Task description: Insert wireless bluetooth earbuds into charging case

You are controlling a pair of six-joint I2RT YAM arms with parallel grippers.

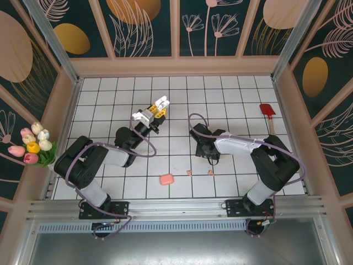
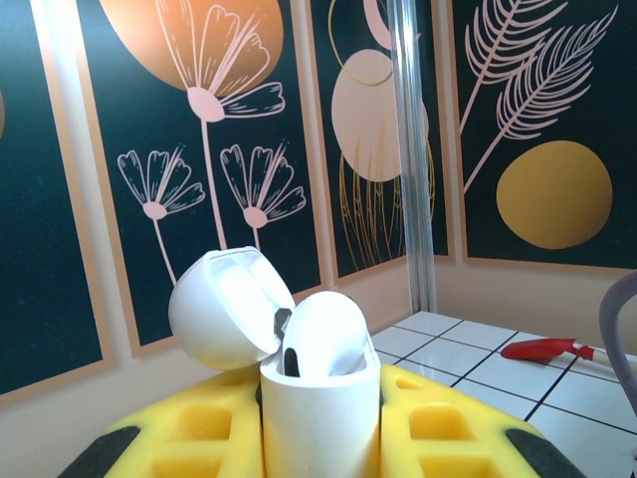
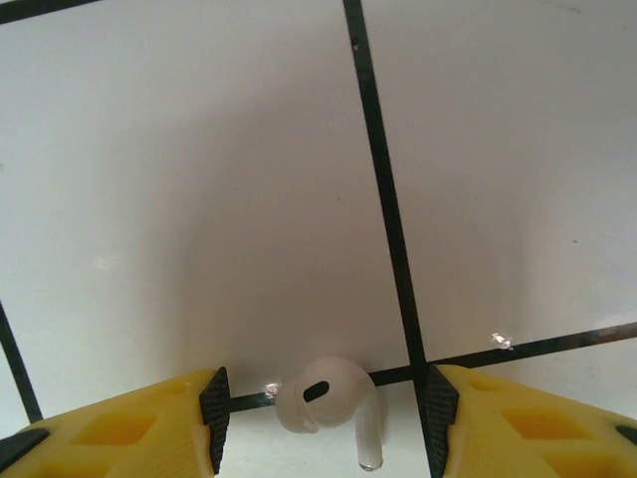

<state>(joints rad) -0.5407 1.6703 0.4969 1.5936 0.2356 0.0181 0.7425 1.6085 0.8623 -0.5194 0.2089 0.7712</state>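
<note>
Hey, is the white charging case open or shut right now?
Open: the case has its lid swung back, with a white earbud seated inside.

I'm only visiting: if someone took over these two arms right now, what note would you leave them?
Left gripper: shut on the open white plastic charging case; one white earbud sits inside.
Right gripper: open, fingers either side of the second white earbud lying on the white tiled table.
Near edge: small salmon-pink case and two pink earbuds, untouched.
Done: one white earbud seated. Left: grasp and seat the second, then the pink pair.
</note>
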